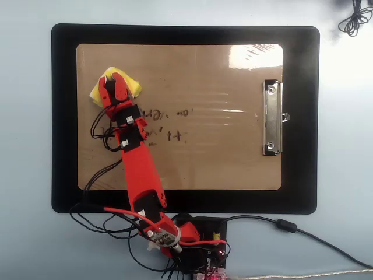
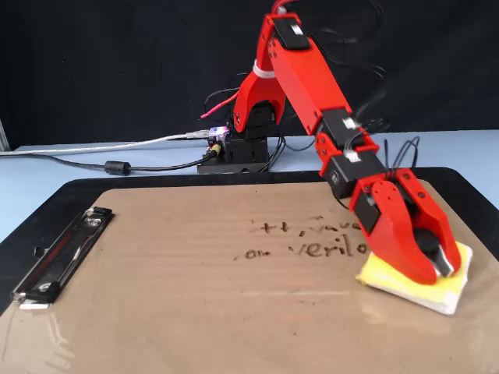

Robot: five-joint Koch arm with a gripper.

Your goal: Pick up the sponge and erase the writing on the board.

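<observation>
The yellow sponge (image 1: 133, 87) lies flat on the brown board (image 1: 221, 157) near its upper left corner in the overhead view. In the fixed view the sponge (image 2: 380, 273) is at the board's (image 2: 195, 312) right side. My red gripper (image 1: 115, 76) sits on top of it, jaws closed around the black knob (image 2: 427, 243); in the fixed view the gripper (image 2: 439, 267) presses down on the pad. Smeared dark writing (image 1: 169, 114) in about two lines remains just right of my wrist, and it also shows in the fixed view (image 2: 312, 248), left of the sponge.
A silver metal clip (image 1: 271, 116) is on the board's right side in the overhead view, left in the fixed view (image 2: 62, 253). A black mat (image 1: 64, 116) lies under the board. The arm's base and cables (image 1: 198, 239) are at the bottom edge; a coiled cable (image 1: 354, 20) is top right.
</observation>
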